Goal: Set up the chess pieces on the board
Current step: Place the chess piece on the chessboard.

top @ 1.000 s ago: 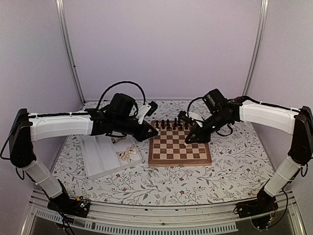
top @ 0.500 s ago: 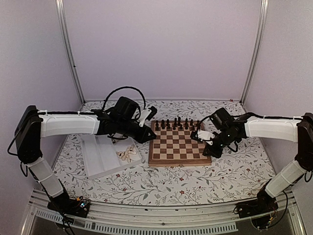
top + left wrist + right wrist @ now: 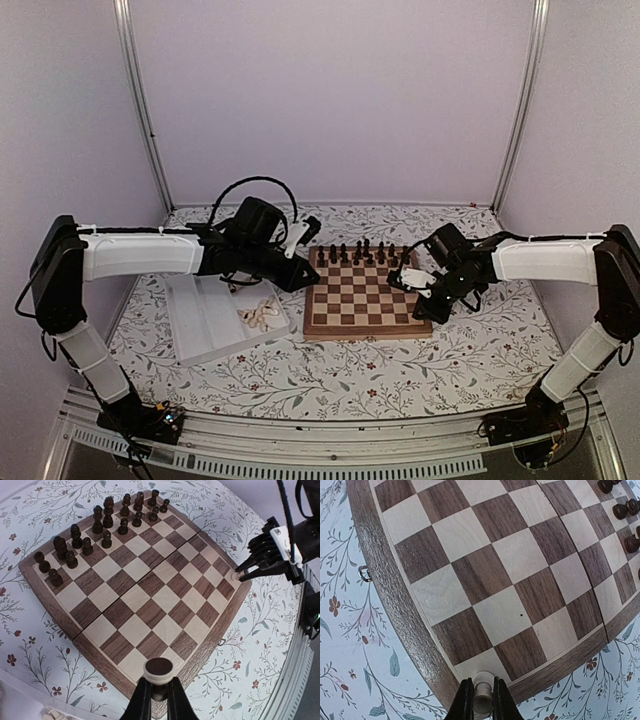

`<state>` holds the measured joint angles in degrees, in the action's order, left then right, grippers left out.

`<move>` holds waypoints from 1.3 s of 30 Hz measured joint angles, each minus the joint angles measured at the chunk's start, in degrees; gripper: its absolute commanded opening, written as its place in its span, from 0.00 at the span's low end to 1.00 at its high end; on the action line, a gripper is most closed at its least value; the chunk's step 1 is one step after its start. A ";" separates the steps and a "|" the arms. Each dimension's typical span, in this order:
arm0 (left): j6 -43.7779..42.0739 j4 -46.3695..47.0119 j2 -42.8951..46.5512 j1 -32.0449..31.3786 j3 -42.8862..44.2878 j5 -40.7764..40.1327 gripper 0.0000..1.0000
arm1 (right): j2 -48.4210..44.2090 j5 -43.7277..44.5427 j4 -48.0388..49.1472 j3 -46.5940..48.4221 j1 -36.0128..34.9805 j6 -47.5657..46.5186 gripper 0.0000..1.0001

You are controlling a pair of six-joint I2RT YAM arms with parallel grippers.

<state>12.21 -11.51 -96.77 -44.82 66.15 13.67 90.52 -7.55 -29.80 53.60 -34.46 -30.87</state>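
The board [image 3: 366, 302] lies mid-table with dark chessmen [image 3: 360, 255] along its two far rows. My left gripper [image 3: 303, 275] hovers at the board's left edge, shut on a pale chess piece [image 3: 159, 670] whose dark felt base faces the camera between the fingers [image 3: 141, 700]. My right gripper [image 3: 430, 310] is down at the board's near right corner [image 3: 235, 577], shut on another pale chess piece [image 3: 482, 690]. That piece's base sits at the pale corner square [image 3: 485, 667]. More pale chess pieces [image 3: 262, 315] lie heaped in the tray.
A white compartment tray [image 3: 205, 320] sits left of the board, on the floral tablecloth [image 3: 480, 345]. Metal frame posts [image 3: 140, 110] stand at the back corners. A small metal clasp [image 3: 365, 573] sticks out of the board's side frame.
The right arm swung from over the board's right half out and down to its near right corner. The left arm drew back slightly towards the board's left edge; both grips stayed shut.
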 measured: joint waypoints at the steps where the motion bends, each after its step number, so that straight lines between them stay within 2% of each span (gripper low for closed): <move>1: 0.00 0.00 0.00 0.00 0.00 0.00 0.00 | 0.00 -0.04 0.07 0.00 0.00 -0.02 0.06; 8: 0.02 0.00 0.00 0.00 0.02 0.02 0.00 | 0.26 -0.31 0.59 0.00 0.04 0.39 0.24; 14: 0.02 -0.04 0.00 0.00 0.02 0.09 0.00 | 0.28 -0.46 0.28 0.33 0.35 0.83 0.35; 20: -0.39 -2.58 -1.25 0.00 2.27 3.80 0.00 | -0.44 -4.74 -4.07 6.51 1.66 -0.39 0.36; 26: -2.38 -8.41 -5.07 0.00 7.08 13.29 0.01 | -5.66 -11.54 -8.79 14.01 1.09 -9.49 0.35; 31: -2.82 -11.74 -7.93 0.00 8.52 23.04 0.02 | -5.29 -12.52 -10.71 19.71 -3.78 -17.77 0.36; 39: -2.25 -13.60 -10.93 -0.09 10.27 34.73 0.03 | 0.22 -9.57 -12.81 23.69 -13.07 -25.11 0.39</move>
<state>9.96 -25.10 -107.70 -44.91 76.42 48.40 90.74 -17.12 -42.61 77.30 -47.53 -55.99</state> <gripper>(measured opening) 0.099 0.371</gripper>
